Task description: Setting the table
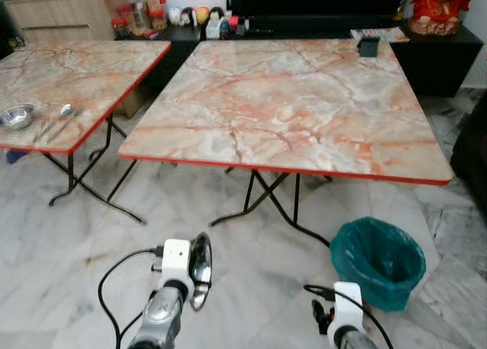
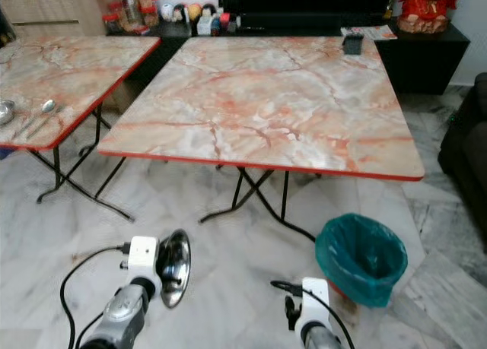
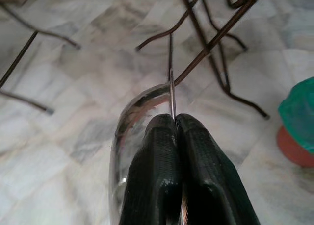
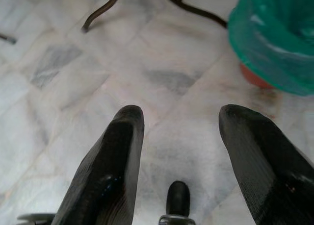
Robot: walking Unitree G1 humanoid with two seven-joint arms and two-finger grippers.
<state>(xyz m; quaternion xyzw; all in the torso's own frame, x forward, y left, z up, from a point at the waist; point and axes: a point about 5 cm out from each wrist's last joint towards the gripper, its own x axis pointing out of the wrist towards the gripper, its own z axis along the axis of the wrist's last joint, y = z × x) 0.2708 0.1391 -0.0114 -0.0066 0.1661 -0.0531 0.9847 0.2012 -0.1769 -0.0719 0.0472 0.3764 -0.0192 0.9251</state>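
Bowl [image 1: 201,269] — a steel one, carried on edge — is pinched by its rim in the left gripper [image 3: 172,122], whose two fingers [image 3: 152,171] are closed tight with only the thin metal wall between them. It hangs low over the marble floor [image 1: 68,242], short of the near edge of the big table [image 1: 297,106] and toward that table's left corner. The right gripper [image 4: 179,137] is spread wide with nothing in it, held low by the green bin [image 1: 378,260], which stands on the floor just past the table's near right side.

The step in hand looks like bringing this bowl up to the big table. To do it well, I judge the arm must lift well above the red rim before reaching in, or the bowl will knock the edge. A rim pinch on smooth steel is a slippery hold — so move slowly and avoid swinging. The bowl has to be turned from edge-on to mouth-up before it touches down, then released only once its base sits flat. A second bowl [image 1: 16,116] and spoon [image 1: 62,115] lie on the side table [image 1: 84,68] to the left of the big table, likely next to fetch.
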